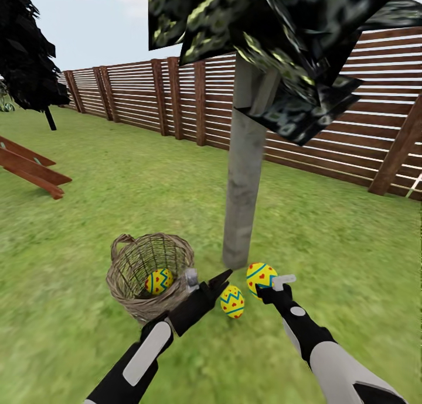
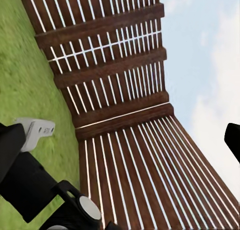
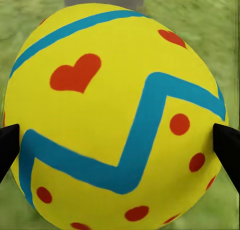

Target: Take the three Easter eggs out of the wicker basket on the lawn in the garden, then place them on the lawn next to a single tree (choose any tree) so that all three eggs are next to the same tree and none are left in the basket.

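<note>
Wide lawn (image 1: 88,205) before slatted fence (image 1: 328,134), grey-trunked tree (image 1: 243,187) centre, wicker basket (image 1: 126,281) left holding 1 egg (image 1: 157,281), 2 eggs at trunk, right gripper (image 1: 271,286) clamped on far egg (image 3: 115,125), near egg (image 1: 232,301) on grass, left gripper (image 1: 206,278) spread apart.

lawn (image 1: 88,216), wicker basket (image 1: 126,278), egg (image 1: 232,302), tree trunk (image 1: 241,216)

You could see only part of the egg (image 1: 158,281) inside the basket (image 1: 126,287). The tree (image 1: 243,175) top was cut off. The egg's (image 3: 115,120) bottom was cut off.
</note>
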Robot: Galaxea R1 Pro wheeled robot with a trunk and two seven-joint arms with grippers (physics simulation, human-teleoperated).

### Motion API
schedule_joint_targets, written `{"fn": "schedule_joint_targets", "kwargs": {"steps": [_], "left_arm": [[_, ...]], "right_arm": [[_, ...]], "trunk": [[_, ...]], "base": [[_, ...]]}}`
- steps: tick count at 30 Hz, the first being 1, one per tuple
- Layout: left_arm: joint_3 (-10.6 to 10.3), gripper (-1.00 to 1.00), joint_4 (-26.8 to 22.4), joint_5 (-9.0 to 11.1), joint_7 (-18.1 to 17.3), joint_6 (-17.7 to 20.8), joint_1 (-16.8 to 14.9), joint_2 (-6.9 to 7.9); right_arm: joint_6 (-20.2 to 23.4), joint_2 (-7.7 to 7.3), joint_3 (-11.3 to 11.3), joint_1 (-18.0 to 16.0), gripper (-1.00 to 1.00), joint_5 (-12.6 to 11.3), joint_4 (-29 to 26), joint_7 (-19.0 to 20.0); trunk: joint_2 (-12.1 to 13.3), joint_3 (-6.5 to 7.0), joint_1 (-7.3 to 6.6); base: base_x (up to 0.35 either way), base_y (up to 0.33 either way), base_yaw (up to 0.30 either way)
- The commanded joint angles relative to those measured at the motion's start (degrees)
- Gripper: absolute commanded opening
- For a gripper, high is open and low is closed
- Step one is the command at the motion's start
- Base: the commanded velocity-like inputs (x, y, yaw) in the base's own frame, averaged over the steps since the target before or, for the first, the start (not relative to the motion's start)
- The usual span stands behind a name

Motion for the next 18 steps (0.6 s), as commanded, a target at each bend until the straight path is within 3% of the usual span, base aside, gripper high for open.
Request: {"fn": "schedule_joint_targets", "kwargs": {"steps": [1, 14, 18], "left_arm": [[-0.24, 1.0, 0.01, 0.55, 0.0, 0.39, -0.05, 0.0], [-0.41, 1.0, 0.09, 0.37, -0.05, 0.27, -0.01, -0.38], [-0.34, 1.0, 0.03, 0.37, -0.07, 0.25, -0.01, -0.26]], "right_arm": [[-0.22, 0.05, -0.53, -0.03, -1.0, 0.25, -0.02, 0.38], [-0.36, 0.14, -0.49, -0.03, -1.0, 0.33, -0.12, 0.37], [-1.63, 0.22, -0.49, -0.03, -1.0, 0.4, 0.08, 0.37]], "trunk": [[-0.02, -0.05, -0.01], [-0.02, -0.05, -0.01], [-0.02, -0.05, -0.01]], "base": [[0.0, -0.286, 0.0], [0.002, -0.33, 0.0], [0.19, -0.266, 0.0]]}}
